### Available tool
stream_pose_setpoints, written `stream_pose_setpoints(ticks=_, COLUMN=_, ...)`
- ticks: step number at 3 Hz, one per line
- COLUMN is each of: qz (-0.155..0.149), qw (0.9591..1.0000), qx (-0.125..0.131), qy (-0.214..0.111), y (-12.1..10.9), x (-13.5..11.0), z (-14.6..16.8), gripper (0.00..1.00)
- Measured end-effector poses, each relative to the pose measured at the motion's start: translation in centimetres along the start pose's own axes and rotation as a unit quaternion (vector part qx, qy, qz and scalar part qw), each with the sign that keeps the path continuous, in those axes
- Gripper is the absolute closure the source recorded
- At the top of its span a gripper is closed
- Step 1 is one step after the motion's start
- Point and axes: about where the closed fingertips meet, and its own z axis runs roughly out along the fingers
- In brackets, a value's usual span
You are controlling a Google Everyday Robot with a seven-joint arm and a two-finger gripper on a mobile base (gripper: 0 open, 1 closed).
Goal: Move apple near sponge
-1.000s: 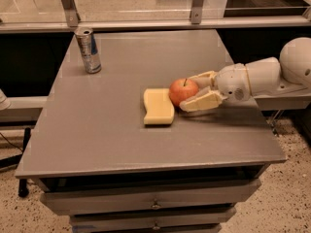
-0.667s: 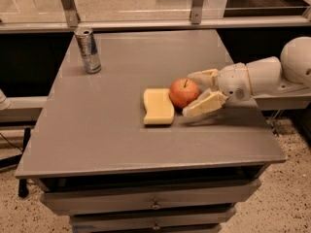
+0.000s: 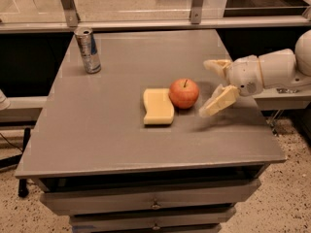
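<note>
While the apple (image 3: 184, 93) sits upright on the grey surface (image 3: 121, 144), its short dark stem pointing up, the sponge (image 3: 158, 106) lies flat just beside it on the camera's left. The two are so close that it is hard to tell whether they touch. Both rest near the middle of the surface, a little toward its right half.

The hand (image 3: 206, 88) is to the right of the apple and apart from it, low over the surface. It is spread wide and grips nothing. Its two cream fingers (image 3: 219, 101) point toward the fruit, one nearer the camera and slanting down, the other farther back. The white arm (image 3: 272, 71) reaches in from the right edge of the view.

A slim drink can (image 3: 88, 50) (silver and blue, its top open) stands upright near the far left corner, well apart from everything else. Drawer fronts (image 3: 155, 205) show below the front edge of the surface.
</note>
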Motion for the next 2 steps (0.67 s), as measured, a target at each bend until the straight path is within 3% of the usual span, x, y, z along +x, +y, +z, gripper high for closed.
stream_pose_setpoints(ticks=1, qz=-0.03, qw=0.9972, qx=0.067, qy=0.012, y=-3.1, x=-1.0, z=-4.9, gripper=0.0)
stream_pose_setpoints(ticks=2, qz=-0.038, qw=0.9846, qx=0.164, qy=0.046, y=-5.8, x=-1.9, z=-10.5, gripper=0.0)
